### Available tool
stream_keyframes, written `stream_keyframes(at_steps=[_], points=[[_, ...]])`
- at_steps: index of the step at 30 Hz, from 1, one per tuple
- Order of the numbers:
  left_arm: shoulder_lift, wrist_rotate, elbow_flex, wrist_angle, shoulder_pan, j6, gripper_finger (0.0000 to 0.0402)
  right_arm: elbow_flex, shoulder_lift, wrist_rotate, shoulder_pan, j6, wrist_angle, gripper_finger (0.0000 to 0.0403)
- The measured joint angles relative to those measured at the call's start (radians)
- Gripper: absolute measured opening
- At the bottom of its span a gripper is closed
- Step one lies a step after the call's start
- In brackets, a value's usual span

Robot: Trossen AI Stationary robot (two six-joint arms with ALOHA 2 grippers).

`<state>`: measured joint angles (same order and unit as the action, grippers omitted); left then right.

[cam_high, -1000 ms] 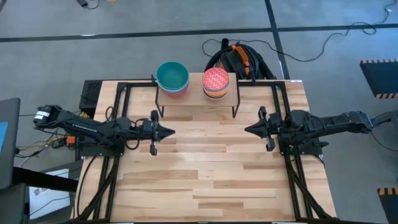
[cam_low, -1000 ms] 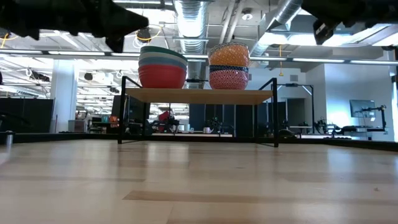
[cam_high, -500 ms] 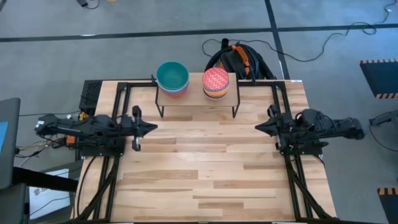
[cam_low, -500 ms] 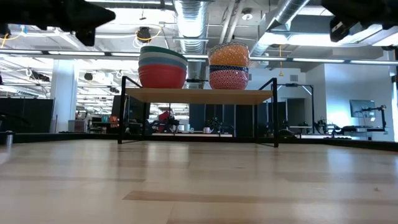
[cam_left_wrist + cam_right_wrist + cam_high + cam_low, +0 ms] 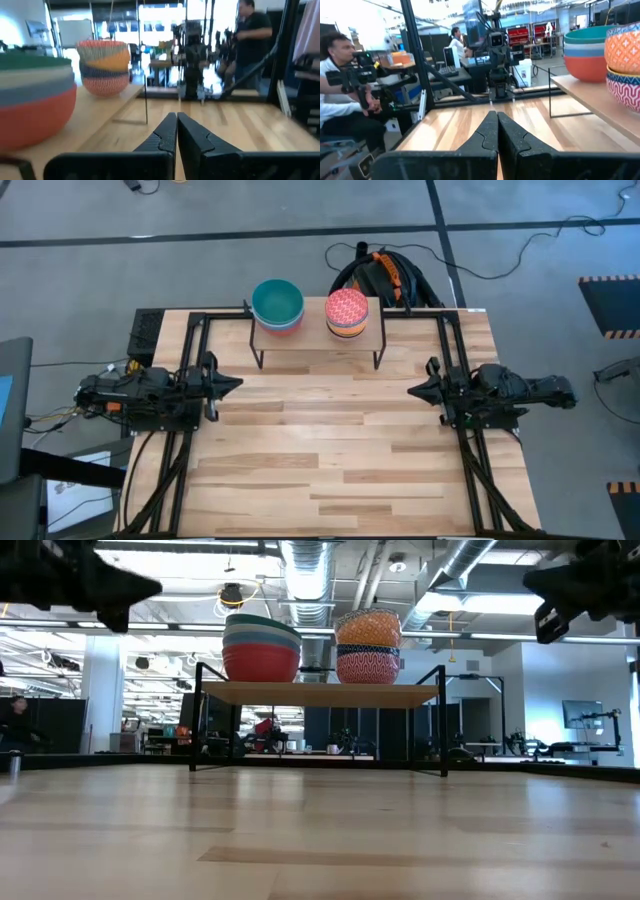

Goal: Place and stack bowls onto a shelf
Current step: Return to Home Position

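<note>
The bowls stand in two stacks on the shelf [image 5: 316, 336], a light-wood board on thin black legs at the table's far edge. The left stack [image 5: 277, 305] has a teal bowl on top, light blue ones under it and a red one [image 5: 261, 661] at the bottom. The right stack [image 5: 347, 312] has a pink-red patterned bowl on top and more patterned bowls below [image 5: 368, 666]. My left gripper [image 5: 237, 383] is shut, over the table's left side. My right gripper [image 5: 413, 391] is shut, over the right side. Both are empty and well clear of the shelf.
Black metal frames [image 5: 190, 350] run along both sides of the table under the arms. A black and orange bundle of gear [image 5: 385, 275] lies behind the shelf. People [image 5: 340, 90] show in the room beyond the table. Bare wood [image 5: 330, 440] fills the table's middle.
Both arms have drawn back from the table's middle, the left gripper toward the left edge and the right gripper toward the right edge. The left gripper, which was shut a second ago, is still shut. The bowls and shelf have not moved.
</note>
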<state>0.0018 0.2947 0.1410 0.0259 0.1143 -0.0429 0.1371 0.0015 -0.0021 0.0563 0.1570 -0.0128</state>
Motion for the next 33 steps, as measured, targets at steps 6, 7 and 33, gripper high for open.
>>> stream_keyframes(at_steps=[6, 7, 33], points=[[0.004, -0.014, -0.001, -0.125, -0.002, -0.04, 0.0, -0.1, 0.0, 0.0, 0.0, -0.005, 0.155, 0.002], [0.002, -0.02, -0.001, -0.139, -0.004, -0.046, 0.0, -0.12, 0.0, 0.0, 0.0, -0.005, 0.198, 0.002], [0.037, -0.113, -0.129, 0.026, -0.036, -0.074, 0.0, -0.13, 0.0, -0.003, 0.009, -0.09, 0.039, 0.0021]])
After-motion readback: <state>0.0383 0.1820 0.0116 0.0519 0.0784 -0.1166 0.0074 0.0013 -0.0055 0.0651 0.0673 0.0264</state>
